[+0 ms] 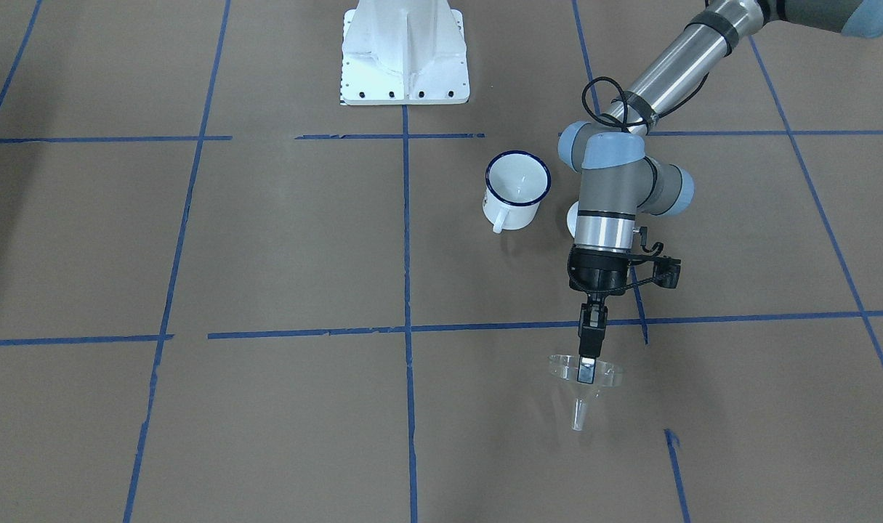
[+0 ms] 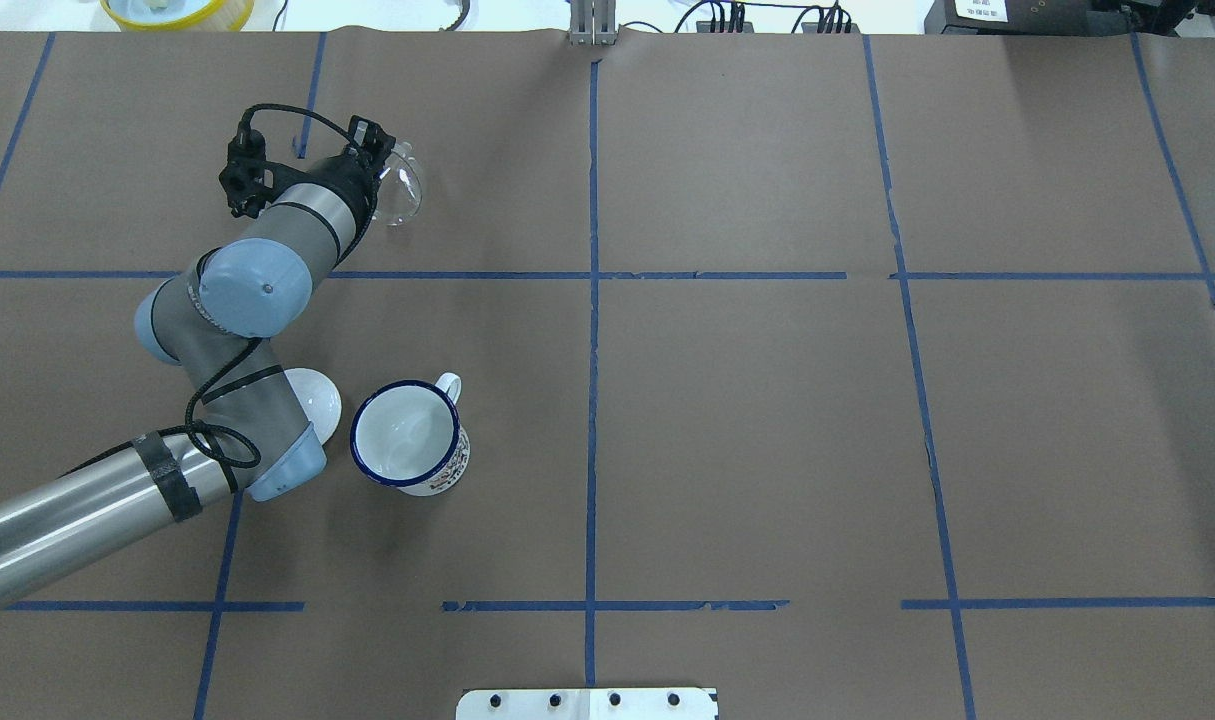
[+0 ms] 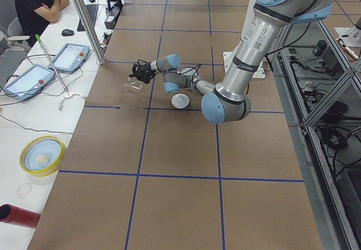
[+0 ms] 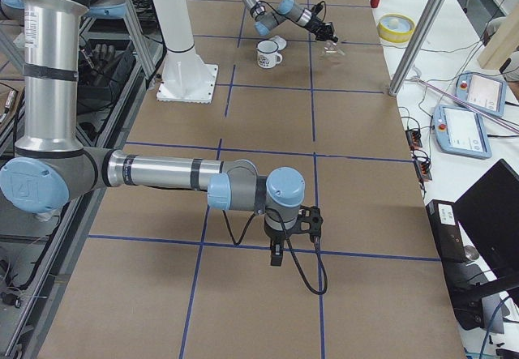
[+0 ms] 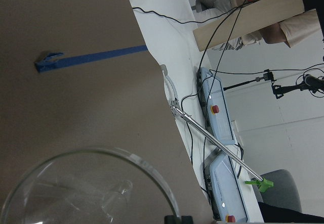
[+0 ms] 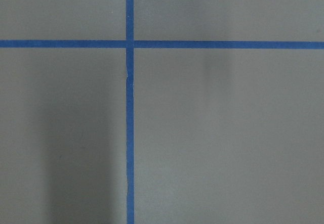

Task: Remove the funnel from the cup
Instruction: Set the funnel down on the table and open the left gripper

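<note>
The clear funnel (image 1: 585,379) hangs tipped, spout toward the side table, over the bare table and well away from the cup. My left gripper (image 1: 586,369) is shut on its rim. The funnel also shows in the overhead view (image 2: 403,190) and fills the bottom of the left wrist view (image 5: 91,188). The white enamel cup (image 1: 517,190) with a dark blue rim stands upright and empty beside my left arm's elbow, also in the overhead view (image 2: 408,436). My right gripper (image 4: 276,255) hovers low over the table far from both; I cannot tell whether it is open or shut.
A white round lid (image 2: 315,396) lies next to the cup, partly under my left arm. The white robot base (image 1: 405,54) stands at the table's middle edge. Beyond the far edge is a side table with a yellow bowl (image 2: 177,10), pendants (image 3: 67,57) and a seated person.
</note>
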